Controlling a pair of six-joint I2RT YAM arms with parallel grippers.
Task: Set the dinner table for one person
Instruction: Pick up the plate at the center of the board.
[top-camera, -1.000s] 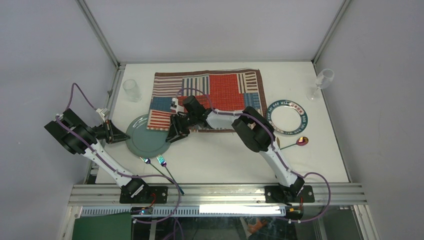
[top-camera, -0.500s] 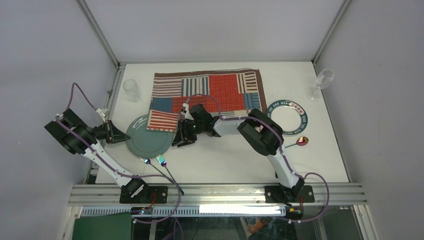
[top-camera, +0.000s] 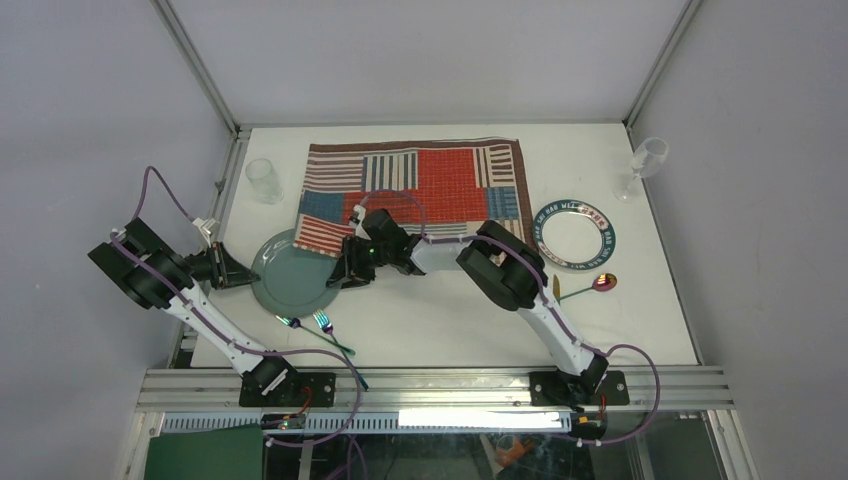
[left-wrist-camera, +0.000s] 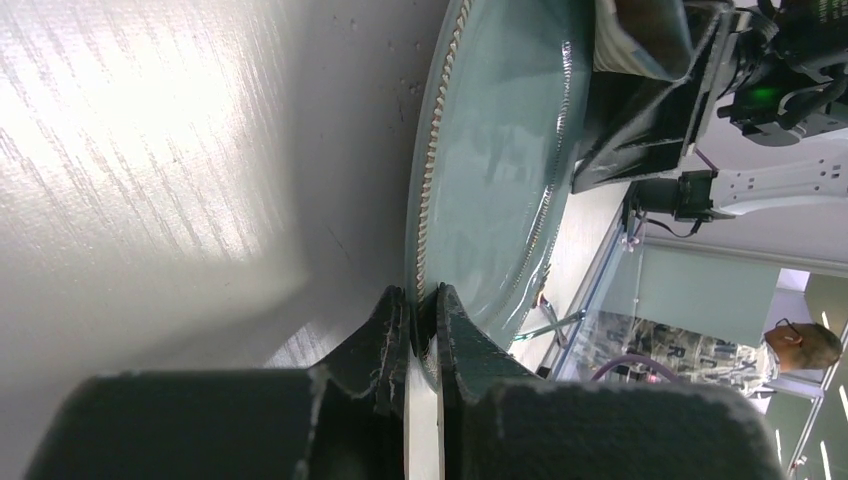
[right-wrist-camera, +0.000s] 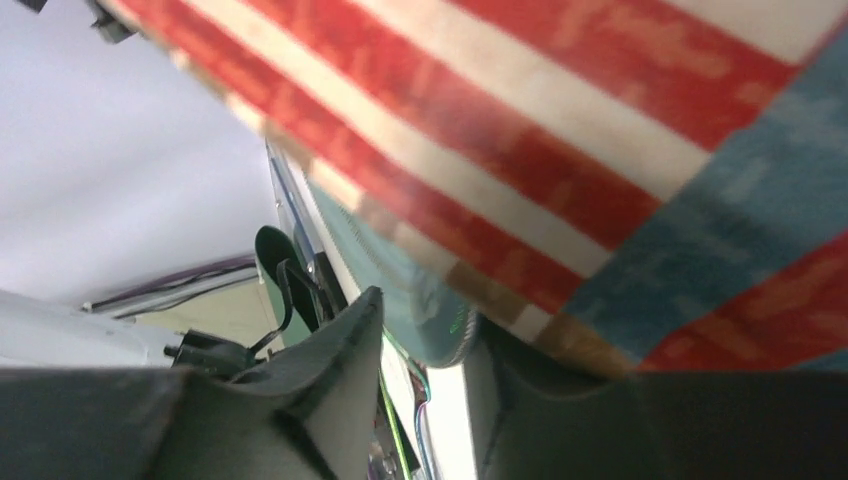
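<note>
**At the plate's rim: mat corner lies over the plate**

Nearest the arm bases, two iridescent metal forks (top-camera: 322, 321) lie on the large matte white dinner table (top-camera: 450, 320), which runs beneath everything else. Just beyond them, the left gripper (left-wrist-camera: 420, 305) is pressed together on the left rim of the round grey-green plate (top-camera: 290, 285). Opposite, the right gripper (top-camera: 343, 276) straddles the plate's right rim with its fingers apart; whether it grips anything cannot be told. Farther back, the striped red-blue-white patchwork placemat (top-camera: 430, 185) lays its near-left corner over the plate. That corner likely needs lifting first, and the right arm is nearer to it.
</note>
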